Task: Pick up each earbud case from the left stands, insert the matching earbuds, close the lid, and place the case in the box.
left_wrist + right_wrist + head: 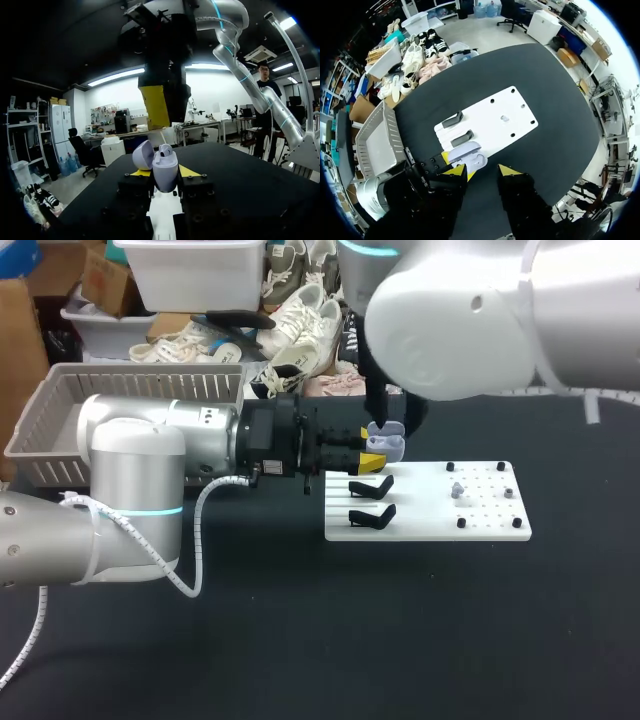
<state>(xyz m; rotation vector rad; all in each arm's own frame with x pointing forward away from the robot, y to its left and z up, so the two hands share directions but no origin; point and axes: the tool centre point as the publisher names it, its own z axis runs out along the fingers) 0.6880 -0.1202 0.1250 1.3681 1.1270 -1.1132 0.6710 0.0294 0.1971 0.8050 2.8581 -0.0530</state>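
Earbud case (385, 443), lid open, in left gripper (165, 174)

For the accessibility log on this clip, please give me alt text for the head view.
The left arm comes in from the left, its jaws shut on an open lilac earbud case by the rear left corner of a white board. Two black stands on the board are empty, and the right arm hangs over the scene.
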